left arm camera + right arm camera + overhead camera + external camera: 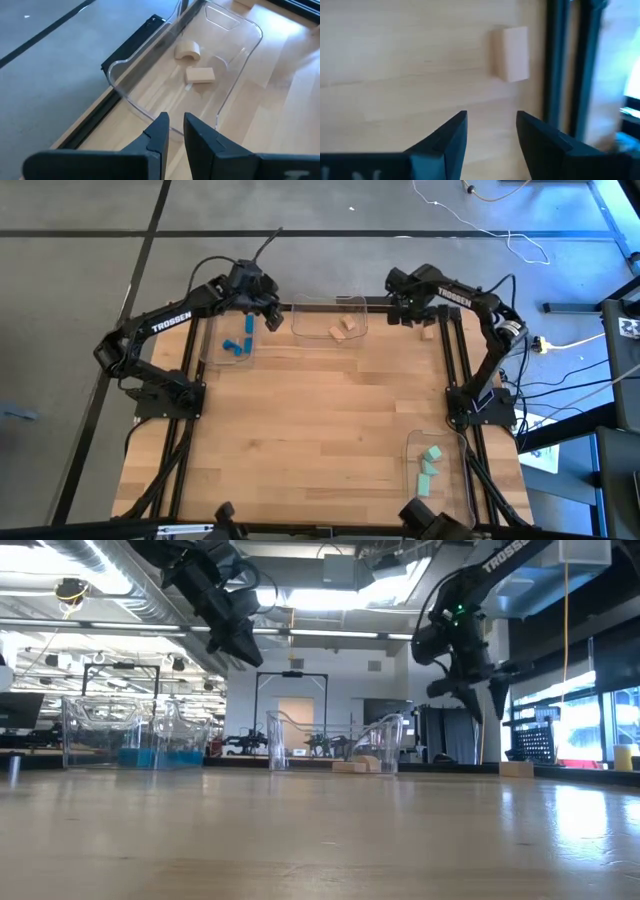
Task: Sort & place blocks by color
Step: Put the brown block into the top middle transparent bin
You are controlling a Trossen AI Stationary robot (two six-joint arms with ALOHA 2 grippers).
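Note:
Blue blocks (238, 345) lie in a clear tray at the far left. Two tan blocks (346, 328) (200, 75) lie in the clear tray at the far middle. Mint green blocks (431, 465) lie in a tray at the near right. One tan block (428, 332) (512, 52) lies flat on the bare table by the far right edge. My right gripper (405, 312) (491, 132) hangs open above the table just short of that block. My left gripper (270, 315) (176, 127) hovers between the blue tray and the middle tray, its fingers all but together, holding nothing.
The three clear trays (300, 330) (212, 350) (410, 450) have thin upright walls. A black frame rail (560, 65) runs along the table's right edge, right beside the loose tan block. The middle and near-left boards of the table (300, 430) carry nothing.

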